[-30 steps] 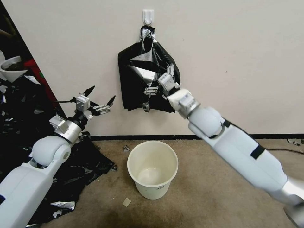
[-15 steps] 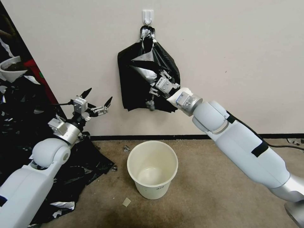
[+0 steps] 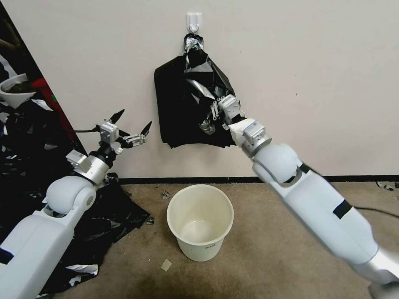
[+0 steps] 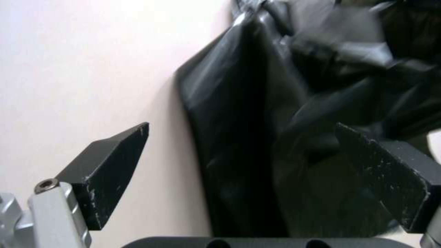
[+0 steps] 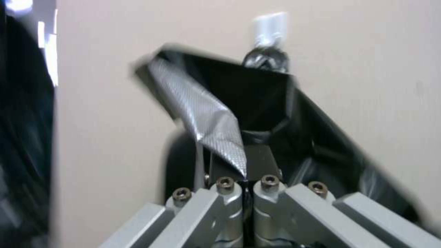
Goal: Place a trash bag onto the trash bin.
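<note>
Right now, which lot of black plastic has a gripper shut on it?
The bags hanging from the wall hook: the right gripper pinches a sheet there. The floor heap lies untouched; the left gripper is open.

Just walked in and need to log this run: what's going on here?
The robot is pulling a trash bag off the stack of bags hung from a wall hook. Its right claw is shut on a fold of the film, up against the stack. The left claw is open in the air, to the left of the stack and apart from it. The trash bin stands unlined on the carpet below.
</note>
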Robot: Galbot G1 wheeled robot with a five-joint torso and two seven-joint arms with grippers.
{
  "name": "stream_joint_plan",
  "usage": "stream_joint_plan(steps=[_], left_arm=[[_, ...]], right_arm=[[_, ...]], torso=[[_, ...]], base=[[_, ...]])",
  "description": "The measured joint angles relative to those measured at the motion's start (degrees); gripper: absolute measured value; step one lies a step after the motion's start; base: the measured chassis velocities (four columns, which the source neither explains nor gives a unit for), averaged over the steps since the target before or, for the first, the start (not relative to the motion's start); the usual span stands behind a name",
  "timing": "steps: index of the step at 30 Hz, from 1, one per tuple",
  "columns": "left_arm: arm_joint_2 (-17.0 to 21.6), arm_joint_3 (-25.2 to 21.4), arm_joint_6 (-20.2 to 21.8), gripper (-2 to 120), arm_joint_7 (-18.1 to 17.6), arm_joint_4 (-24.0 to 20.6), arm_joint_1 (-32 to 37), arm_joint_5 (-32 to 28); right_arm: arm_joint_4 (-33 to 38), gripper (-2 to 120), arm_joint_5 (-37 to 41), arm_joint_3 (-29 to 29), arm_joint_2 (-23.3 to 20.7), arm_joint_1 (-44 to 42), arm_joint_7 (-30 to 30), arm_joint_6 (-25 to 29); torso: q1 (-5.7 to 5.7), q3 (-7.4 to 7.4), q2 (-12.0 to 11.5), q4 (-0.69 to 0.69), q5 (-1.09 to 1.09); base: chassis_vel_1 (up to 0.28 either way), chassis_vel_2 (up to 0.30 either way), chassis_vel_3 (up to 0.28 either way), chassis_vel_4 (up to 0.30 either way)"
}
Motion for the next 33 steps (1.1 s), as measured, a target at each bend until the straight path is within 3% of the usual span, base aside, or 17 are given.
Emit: stream_joint_plan(steps=[6, 13, 15, 18, 22, 27, 33], left_arm=[[1.1, 2.3, -0.1, 100, 3.4, 1.1, -4.0, -3.4], [2.7, 4.7, 4.1, 100, 5.3, 1.6, -7.8, -11.8], [2.9, 5.3, 5.8, 100, 4.6, 0.9, -8.6, -14.4], [2.8, 6.7, 12.4, 100, 1.3, -1.9, -10.9, -23.9], [2.1, 8.9, 16.4, 100, -1.1, -3.3, -13.7, -30.1], [0.8, 12.4, 18.8, 100, -4.0, -2.9, -17.4, -32.7], [-2.1, 17.6, 20.1, 100, -5.9, 2.0, -23.5, -32.1]], right_arm=[[1.7, 0, 11.5, 1.4, 5.9, -4.8, 1.7, 7.8], [1.5, 0, 21.1, 4.0, 12.3, -7.7, -1.2, 14.7], [1.3, 0, 22.5, 4.2, 13.2, -7.9, -1.7, 15.3], [0.2, 0, 23.8, 4.1, 15.3, -8.1, -3.4, 16.1], [-0.8, 0, 23.8, 3.7, 16.9, -8.1, -4.5, 16.2], [-1.4, 0, 23.4, 3.5, 17.9, -8.1, -5.6, 16.1], [-2.2, 0, 20.4, 3.1, 18.1, -8.5, -8.2, 16.0]], torso=[[0.0, 0.0, 0.0, 0.01, 0.0], [0.0, 0.0, 0.0, 0.02, -0.01], [0.0, 0.0, 0.0, 0.01, -0.01], [0.0, 0.0, 0.0, 0.01, 0.0], [0.0, 0.0, 0.0, 0.02, 0.0], [0.0, 0.0, 0.0, 0.01, 0.01], [0.0, 0.0, 0.0, 0.0, 0.0]], base=[[0.0, 0.0, 0.0, 0.0], [0.0, 0.0, 0.0, 0.0], [0.0, 0.0, 0.0, 0.0], [0.0, 0.0, 0.0, 0.0], [0.0, 0.0, 0.0, 0.0], [0.0, 0.0, 0.0, 0.0], [0.0, 0.0, 0.0, 0.0]])
